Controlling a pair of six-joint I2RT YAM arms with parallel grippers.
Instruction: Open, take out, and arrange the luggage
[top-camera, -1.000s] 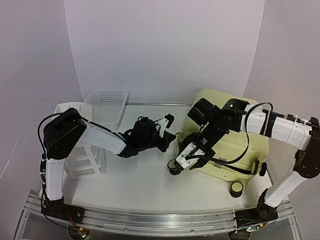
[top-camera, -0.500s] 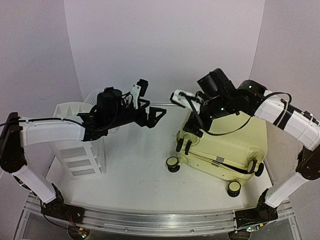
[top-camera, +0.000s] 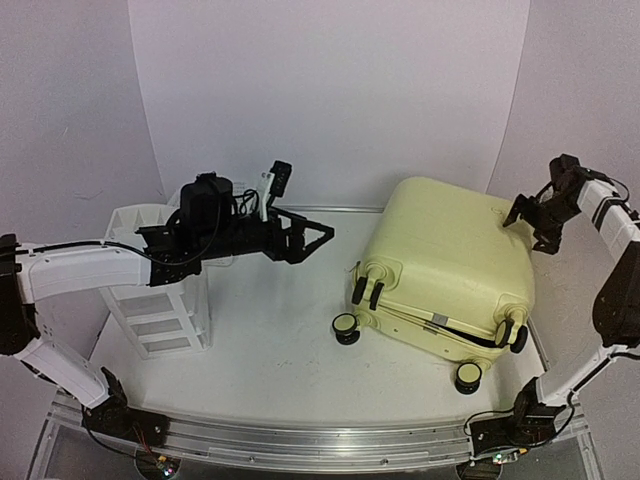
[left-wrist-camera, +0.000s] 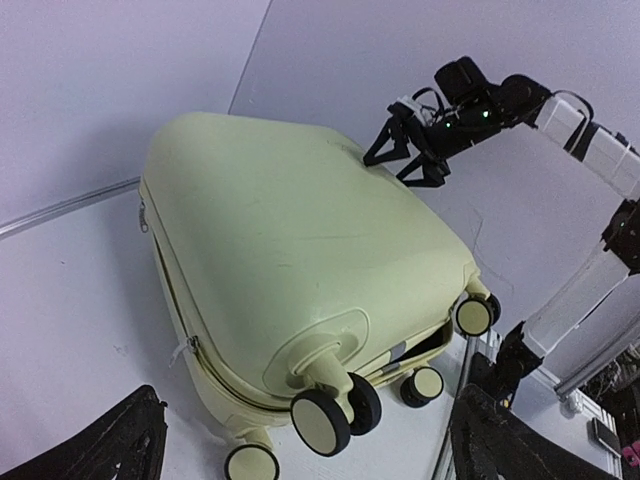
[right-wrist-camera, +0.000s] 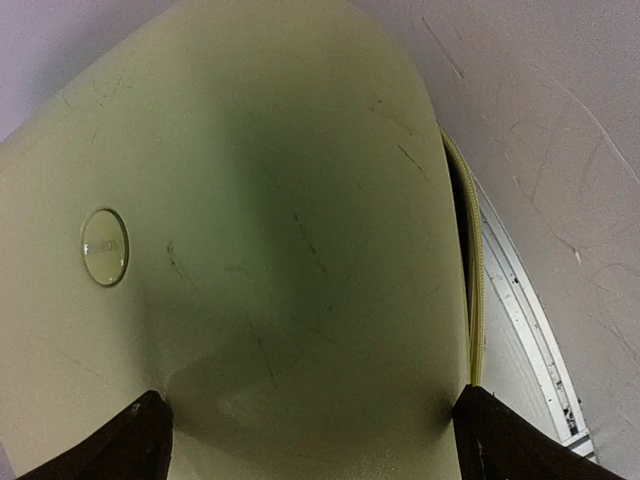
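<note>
Pale-yellow hard-shell luggage (top-camera: 445, 260) lay flat at the right of the table (top-camera: 270, 340) (wheels toward the near edge) — left gripper (top-camera: 312, 238) and right gripper (top-camera: 530, 222) both spread wide, gripping nothing.

Left arm (top-camera: 80, 272) and right arm (top-camera: 618, 218): white shells, black joints, exposed black cables. Left tool (top-camera: 315, 240), right tool (top-camera: 530, 222): black, triangular open-frame fingers (left-wrist-camera: 110, 450). Green LEDs (left-wrist-camera: 447, 120) on right wrist.

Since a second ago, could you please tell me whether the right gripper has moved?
Yes. The right gripper swung away from the pale-yellow suitcase's near-left corner to beside its far-right edge.
</note>
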